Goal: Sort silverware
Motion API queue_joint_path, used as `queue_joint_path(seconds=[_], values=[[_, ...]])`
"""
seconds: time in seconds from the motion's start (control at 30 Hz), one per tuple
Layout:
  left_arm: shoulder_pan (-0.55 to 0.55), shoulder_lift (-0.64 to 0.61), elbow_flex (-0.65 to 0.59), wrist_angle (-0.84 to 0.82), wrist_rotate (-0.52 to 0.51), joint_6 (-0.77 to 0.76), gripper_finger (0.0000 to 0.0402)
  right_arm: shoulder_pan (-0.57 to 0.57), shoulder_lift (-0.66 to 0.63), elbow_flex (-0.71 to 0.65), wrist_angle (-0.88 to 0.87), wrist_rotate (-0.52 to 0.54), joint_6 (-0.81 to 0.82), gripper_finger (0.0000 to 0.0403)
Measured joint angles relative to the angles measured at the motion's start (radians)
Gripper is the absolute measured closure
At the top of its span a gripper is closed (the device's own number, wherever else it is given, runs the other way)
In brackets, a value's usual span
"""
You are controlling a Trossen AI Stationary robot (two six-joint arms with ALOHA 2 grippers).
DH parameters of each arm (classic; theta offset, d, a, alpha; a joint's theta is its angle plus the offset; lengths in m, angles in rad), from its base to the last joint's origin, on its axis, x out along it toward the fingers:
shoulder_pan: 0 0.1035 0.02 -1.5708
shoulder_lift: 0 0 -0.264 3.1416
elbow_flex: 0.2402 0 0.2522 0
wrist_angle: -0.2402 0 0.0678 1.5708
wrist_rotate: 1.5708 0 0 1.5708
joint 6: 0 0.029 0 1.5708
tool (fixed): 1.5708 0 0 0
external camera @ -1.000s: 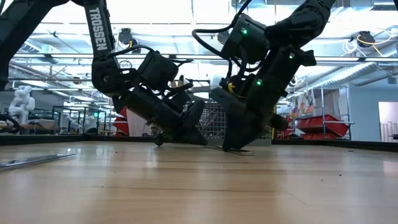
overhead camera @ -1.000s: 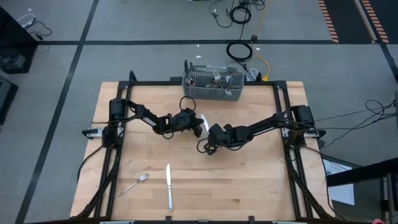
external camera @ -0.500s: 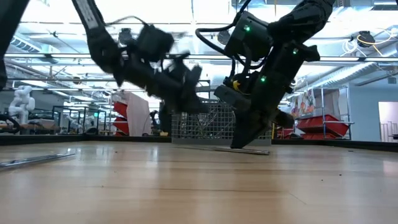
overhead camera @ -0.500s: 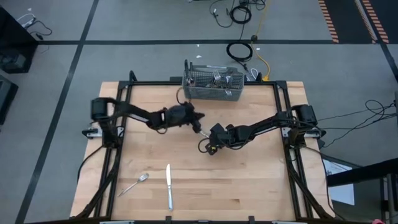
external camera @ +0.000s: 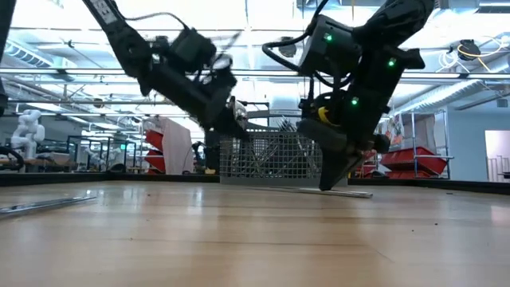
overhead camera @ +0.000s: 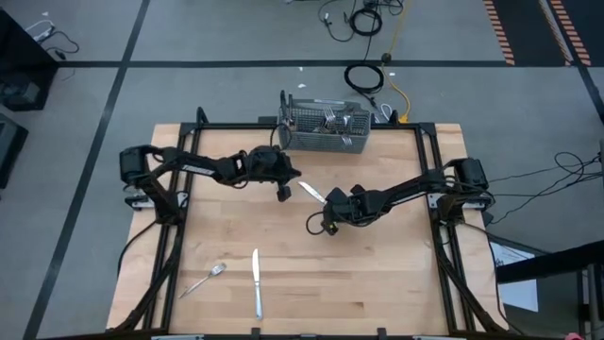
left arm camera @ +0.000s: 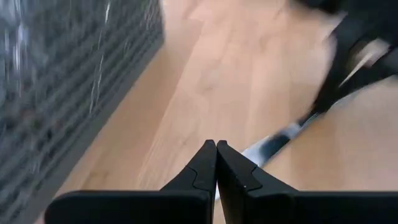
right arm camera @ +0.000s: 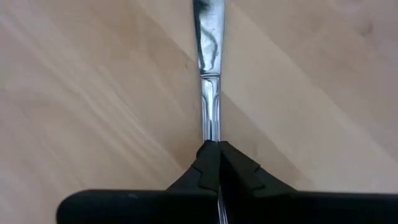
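**Right gripper pinched on a table knife at mid-table**

High view: Showed the right gripper (overhead camera: 327, 199) at mid-table, closed on one end of a table knife (overhead camera: 310, 190) that angled off toward the wire-mesh basket (overhead camera: 324, 142) at the far edge. Placed the left gripper (overhead camera: 283, 192) just beside the knife's free end, in front of the basket. Found more silverware standing in the basket, and a fork (overhead camera: 204, 280) and a second knife (overhead camera: 256, 283) lying well apart near the front edge of the table (overhead camera: 396, 283).

Low view: Had the held knife (external camera: 339, 191) lying low and almost level against the tabletop under the right gripper (external camera: 327, 185), with the left gripper (external camera: 236, 129) raised clear of the wood.

Left wrist view: Showed the left fingers (left arm camera: 205, 167) pressed together with nothing between them; caught the knife (left arm camera: 273, 142) blurred beyond.

Right wrist view: Showed the right fingers (right arm camera: 209, 163) shut on the knife's slim handle (right arm camera: 211, 118), blade running away.

Handling, judged: stiff, light, polished metal, likely slippery and prone to swivel when held by one end. Better taken across the flat handle, nearer the middle.
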Motion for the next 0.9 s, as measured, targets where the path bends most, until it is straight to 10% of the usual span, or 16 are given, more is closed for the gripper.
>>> queue_joint_path(seconds=[0.47,0.63,0.9], values=[[0.032,0.021,0.002,0.131,0.029,-0.055,0.0383,0.031,-0.100,0.004,-0.033,0.051,-0.068,0.0403],[0.045,0.021,0.002,0.139,0.223,-0.052,0.0387,0.066,-0.103,0.004,-0.125,0.085,0.079,0.0402],[0.052,0.021,0.002,0.141,0.250,-0.136,0.0389,0.234,-0.125,0.005,-0.232,0.158,0.340,0.0403]])
